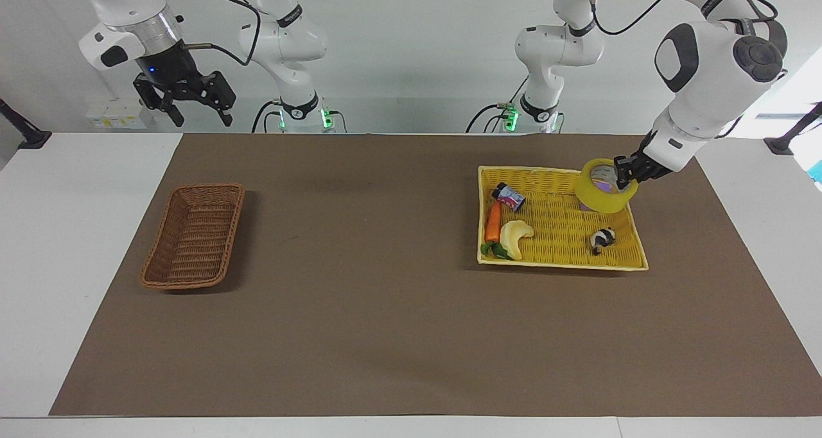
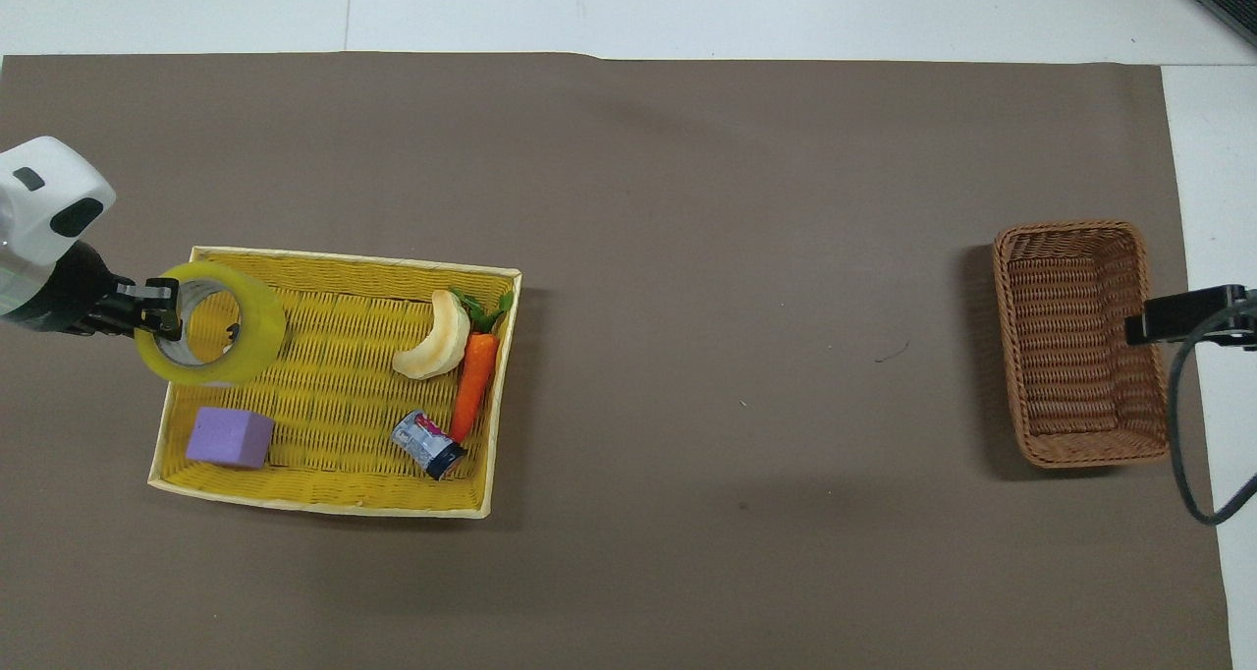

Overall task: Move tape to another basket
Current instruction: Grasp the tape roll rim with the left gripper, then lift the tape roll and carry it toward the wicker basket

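The tape [image 1: 602, 192], a yellow roll, hangs from my left gripper [image 1: 621, 175], which is shut on its wall, one finger inside the core. It is raised over the corner of the yellow tray [image 1: 559, 266] at the left arm's end. In the overhead view the tape [image 2: 257, 331] and left gripper [image 2: 160, 313] sit over the tray's edge [image 2: 324, 503]. The brown wicker basket [image 1: 192, 239] stands empty at the right arm's end of the mat, also seen in the overhead view [image 2: 1070, 346]. My right gripper [image 1: 192, 107] waits open, high over the table edge near the basket.
In the yellow tray lie a carrot [image 1: 492, 223], a pale banana-like piece [image 1: 514, 236], a small can [image 1: 510, 196], a small black-and-white thing [image 1: 602, 239] and a purple block [image 2: 231, 437]. A brown mat [image 1: 385, 284] covers the table between tray and basket.
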Robot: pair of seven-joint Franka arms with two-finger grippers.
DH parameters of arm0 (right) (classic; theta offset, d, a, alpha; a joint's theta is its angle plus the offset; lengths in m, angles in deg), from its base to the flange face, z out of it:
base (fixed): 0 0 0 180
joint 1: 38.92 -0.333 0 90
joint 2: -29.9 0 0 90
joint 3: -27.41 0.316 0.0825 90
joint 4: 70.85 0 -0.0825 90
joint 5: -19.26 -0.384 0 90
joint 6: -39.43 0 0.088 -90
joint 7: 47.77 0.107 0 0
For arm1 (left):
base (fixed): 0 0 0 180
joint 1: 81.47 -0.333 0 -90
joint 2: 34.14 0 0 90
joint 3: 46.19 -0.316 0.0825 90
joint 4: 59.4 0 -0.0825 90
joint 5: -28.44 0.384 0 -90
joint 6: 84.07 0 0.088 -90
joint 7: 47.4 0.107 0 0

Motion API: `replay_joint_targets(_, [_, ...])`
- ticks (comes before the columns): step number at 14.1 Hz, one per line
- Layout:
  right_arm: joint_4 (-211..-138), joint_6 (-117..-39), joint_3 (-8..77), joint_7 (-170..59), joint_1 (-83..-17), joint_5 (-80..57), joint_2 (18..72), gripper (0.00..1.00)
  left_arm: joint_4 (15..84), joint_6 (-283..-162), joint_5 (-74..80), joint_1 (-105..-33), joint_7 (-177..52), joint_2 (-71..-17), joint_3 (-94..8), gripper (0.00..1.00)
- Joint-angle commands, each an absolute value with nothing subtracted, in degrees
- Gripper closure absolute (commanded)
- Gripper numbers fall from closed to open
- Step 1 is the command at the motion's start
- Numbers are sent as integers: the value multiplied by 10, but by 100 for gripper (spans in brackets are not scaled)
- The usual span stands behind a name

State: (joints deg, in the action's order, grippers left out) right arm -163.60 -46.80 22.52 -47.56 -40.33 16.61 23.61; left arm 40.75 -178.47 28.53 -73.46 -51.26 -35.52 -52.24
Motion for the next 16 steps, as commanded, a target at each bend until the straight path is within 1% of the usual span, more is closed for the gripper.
replay_joint_targets(1, [-1646,-471,228,-491,-400,167,227,0,373,-1753,306,-726,-548,-355,-523,100])
replay_joint_targets(6, [-1646,-471,228,-491,-400,167,227,0,378,-1758,303,-721,-560,-350,-516,100])
replay_joint_targets(8, [-1646,-471,228,-491,-400,167,227,0,380,-1763,300,-706,-589,-350,-513,100])
replay_joint_targets(10, [-1646,-471,228,-491,-400,167,227,0,379,-1764,299,-680,-628,-350,-510,100])
replay_joint_targets(16, [-1646,-471,228,-491,-400,167,227,0,370,-1770,273,-552,-823,-349,-495,100])
